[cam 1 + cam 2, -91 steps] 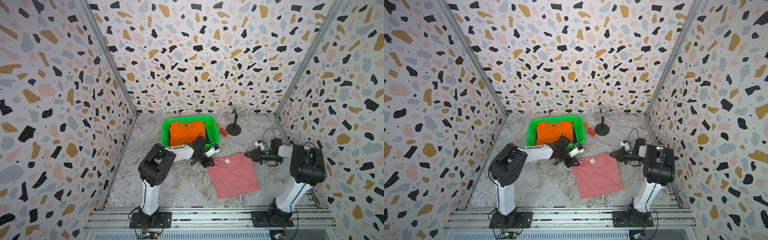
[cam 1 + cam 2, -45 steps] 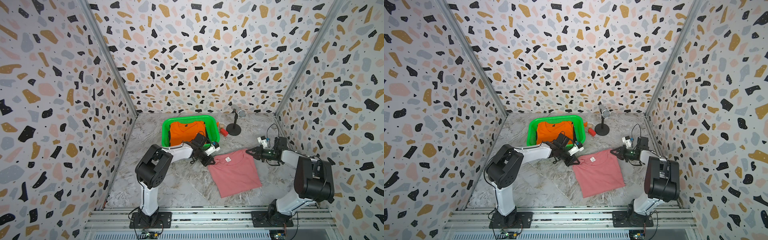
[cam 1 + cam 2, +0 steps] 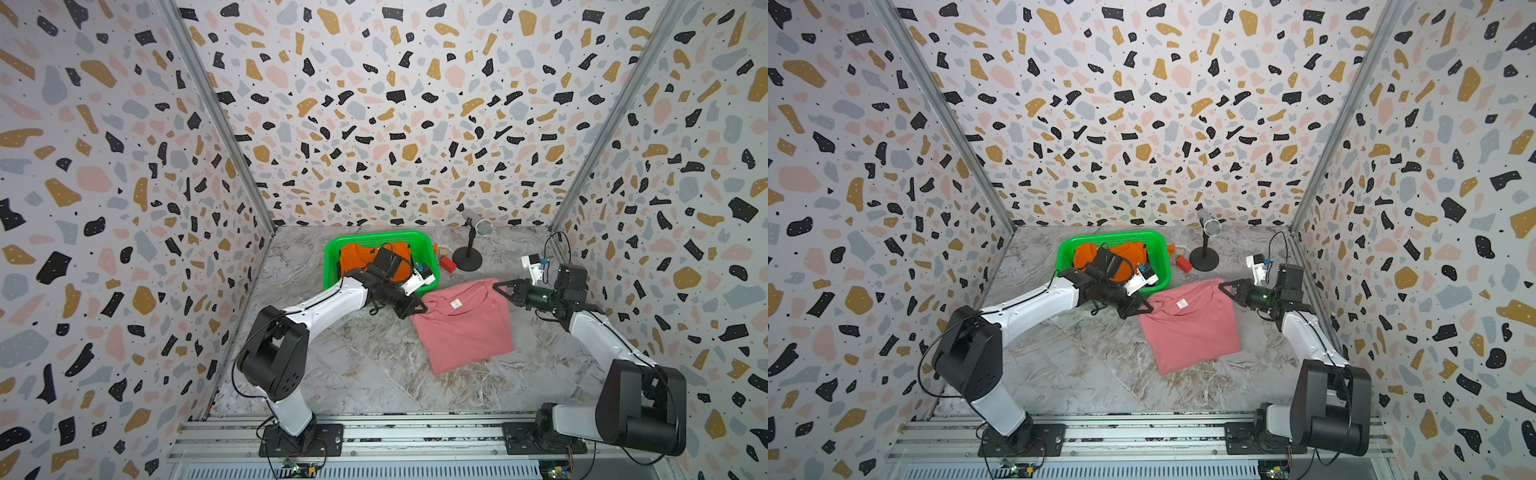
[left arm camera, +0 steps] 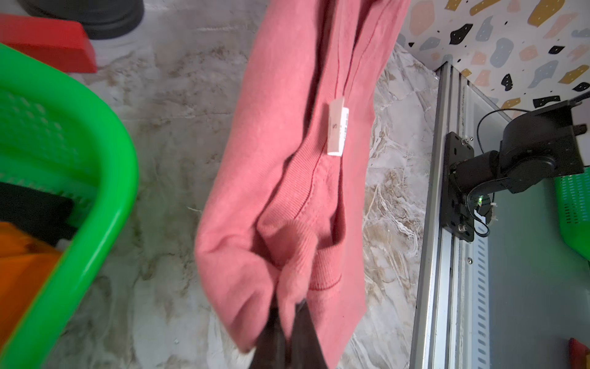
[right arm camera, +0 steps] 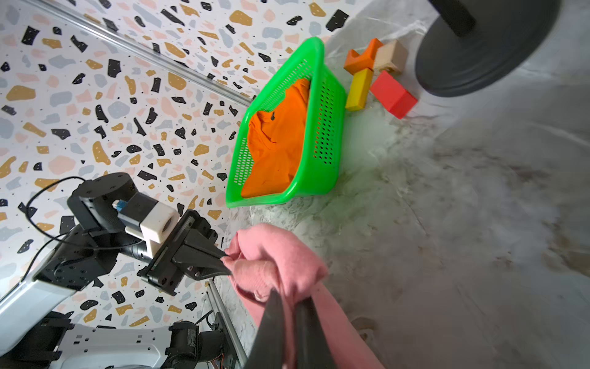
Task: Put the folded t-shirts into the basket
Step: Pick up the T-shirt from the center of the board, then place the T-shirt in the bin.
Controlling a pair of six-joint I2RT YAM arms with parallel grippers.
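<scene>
While the left pincer point(image 3: 419, 309) and right pincer point(image 3: 497, 286) each pinch a collar-side corner of the dusty pink folded cloth t-shirt point(image 3: 465, 332), it stretches between them. Just beyond the left pincer, the bright green perforated plastic basket point(image 3: 376, 236) already holds the bright orange folded t-shirt point(image 3: 353, 261), so 1 of 3 seems left. Only the left wrist view shows black folded cloth point(image 4: 32, 207) under the orange one, inside that basket.

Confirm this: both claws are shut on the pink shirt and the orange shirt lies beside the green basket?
No: the right wrist view shows the orange shirt inside the green basket. Left claw and right claw are shut on the pink shirt.
</scene>
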